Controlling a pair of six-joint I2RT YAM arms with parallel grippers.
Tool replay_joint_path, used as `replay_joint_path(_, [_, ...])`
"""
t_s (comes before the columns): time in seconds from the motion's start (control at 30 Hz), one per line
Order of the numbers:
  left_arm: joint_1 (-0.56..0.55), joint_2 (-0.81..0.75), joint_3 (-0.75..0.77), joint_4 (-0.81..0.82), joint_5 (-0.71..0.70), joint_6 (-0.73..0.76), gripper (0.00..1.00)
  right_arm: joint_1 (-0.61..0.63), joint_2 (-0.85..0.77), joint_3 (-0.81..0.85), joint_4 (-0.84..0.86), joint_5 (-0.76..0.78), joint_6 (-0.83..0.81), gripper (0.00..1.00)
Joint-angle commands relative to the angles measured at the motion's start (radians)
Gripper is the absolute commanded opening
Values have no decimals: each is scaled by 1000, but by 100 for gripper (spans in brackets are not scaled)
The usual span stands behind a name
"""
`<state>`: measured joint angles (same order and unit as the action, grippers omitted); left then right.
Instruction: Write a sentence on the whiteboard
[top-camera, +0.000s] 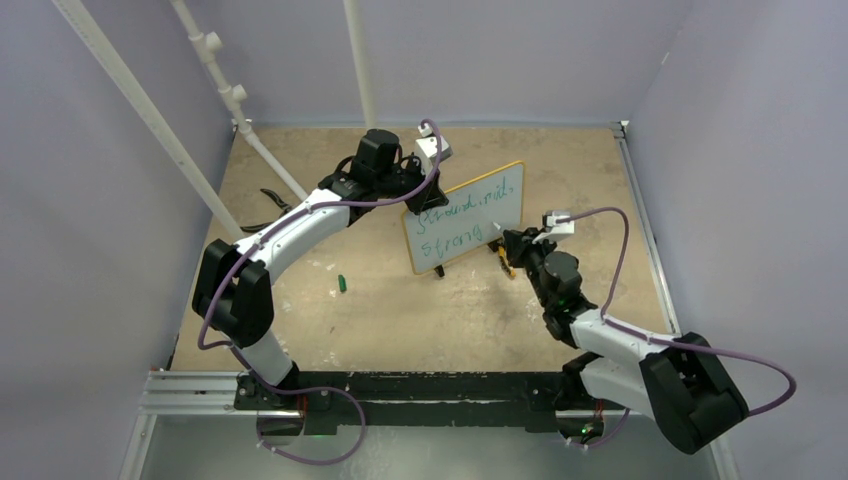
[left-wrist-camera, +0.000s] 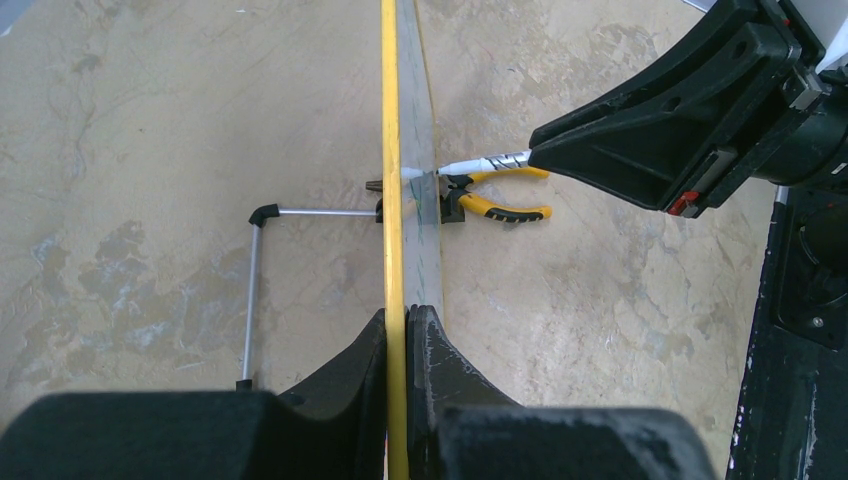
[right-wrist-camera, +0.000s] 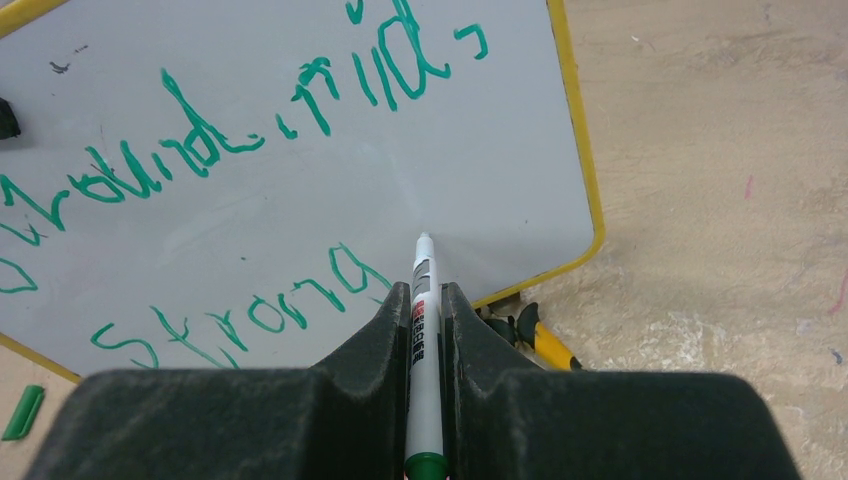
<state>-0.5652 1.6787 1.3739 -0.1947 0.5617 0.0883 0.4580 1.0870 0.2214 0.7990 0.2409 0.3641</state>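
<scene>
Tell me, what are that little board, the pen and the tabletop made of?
The whiteboard looks like a smooth white wipe-off panel, probably coated sheet, with a yellow rim that seems plastic. The marker has a smooth white barrel with printed label, likely plastic. The table appears to be matte tan board, blotchy and worn; wood or fibreboard, hard to say.

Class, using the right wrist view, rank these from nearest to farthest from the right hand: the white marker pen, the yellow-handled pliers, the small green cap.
1. white marker pen: clamped in the right hand itself.
2. yellow-handled pliers: lying just to the hand's right.
3. small green cap: far off at the left edge.
</scene>
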Motion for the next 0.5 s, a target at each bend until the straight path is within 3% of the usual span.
replay_joint_path(0.0, [4,16,-33,-51,-19,41,0,-3,22,34,63,-19,-19,0])
replay_joint_path(0.47, [4,9,-34,-51,-22,44,0,-2,80,70,67,-68,-73,0])
